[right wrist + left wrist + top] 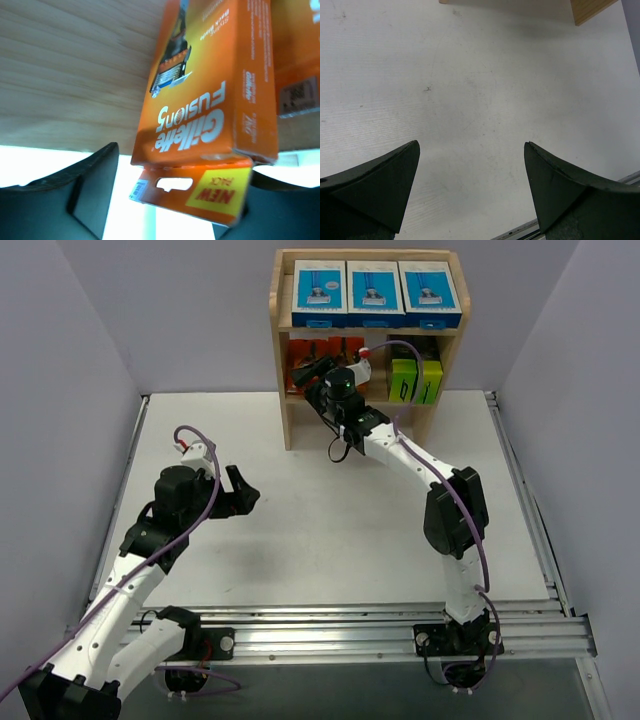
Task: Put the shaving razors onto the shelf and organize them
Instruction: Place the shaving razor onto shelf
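White surface (470, 75) lies under the wide left pincer (471, 144). Right pincer (184, 159) is open around an orange pack (200, 115) on the shelf (288, 425).

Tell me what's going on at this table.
The right gripper reaches into the middle tier of the shelf, its jaws loose around an orange razor pack that is next to another orange one. Three blue-and-white boxes line the top tier, and lime-green boxes sit at middle right. The left gripper hangs open over the table.

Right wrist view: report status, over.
Left gripper open, empty. Right gripper open around orange pack, at the shelf's middle tier. No obstruction seen.
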`<state>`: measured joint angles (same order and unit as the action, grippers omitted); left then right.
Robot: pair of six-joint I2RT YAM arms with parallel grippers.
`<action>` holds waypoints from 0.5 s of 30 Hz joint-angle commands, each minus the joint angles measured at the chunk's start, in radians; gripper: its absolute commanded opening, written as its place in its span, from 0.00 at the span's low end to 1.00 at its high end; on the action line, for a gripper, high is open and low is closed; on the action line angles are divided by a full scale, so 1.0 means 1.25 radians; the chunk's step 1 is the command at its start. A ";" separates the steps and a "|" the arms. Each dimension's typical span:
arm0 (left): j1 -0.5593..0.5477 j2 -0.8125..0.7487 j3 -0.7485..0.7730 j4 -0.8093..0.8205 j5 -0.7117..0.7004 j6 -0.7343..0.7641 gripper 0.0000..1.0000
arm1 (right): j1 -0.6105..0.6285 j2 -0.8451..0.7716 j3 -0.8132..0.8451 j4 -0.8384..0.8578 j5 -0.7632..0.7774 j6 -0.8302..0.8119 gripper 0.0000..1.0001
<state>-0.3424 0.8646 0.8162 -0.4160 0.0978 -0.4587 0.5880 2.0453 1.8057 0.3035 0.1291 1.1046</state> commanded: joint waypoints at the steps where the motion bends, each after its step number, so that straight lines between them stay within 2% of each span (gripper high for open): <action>1: 0.008 0.000 0.037 0.001 0.015 0.014 0.94 | -0.005 -0.067 -0.017 0.046 -0.033 0.009 0.63; 3: 0.009 -0.001 0.037 0.001 0.013 0.014 0.94 | -0.005 -0.070 -0.028 0.053 -0.043 0.009 0.70; 6: 0.011 0.000 0.037 0.001 0.014 0.014 0.94 | -0.004 -0.078 -0.039 0.060 -0.049 0.001 0.74; 15: 0.014 0.005 0.037 0.003 0.027 0.014 0.94 | -0.004 -0.119 -0.069 0.054 -0.060 -0.006 0.75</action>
<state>-0.3317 0.8688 0.8162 -0.4164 0.1104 -0.4583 0.5877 1.9938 1.7283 0.3180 0.0681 1.1069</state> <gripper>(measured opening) 0.942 0.750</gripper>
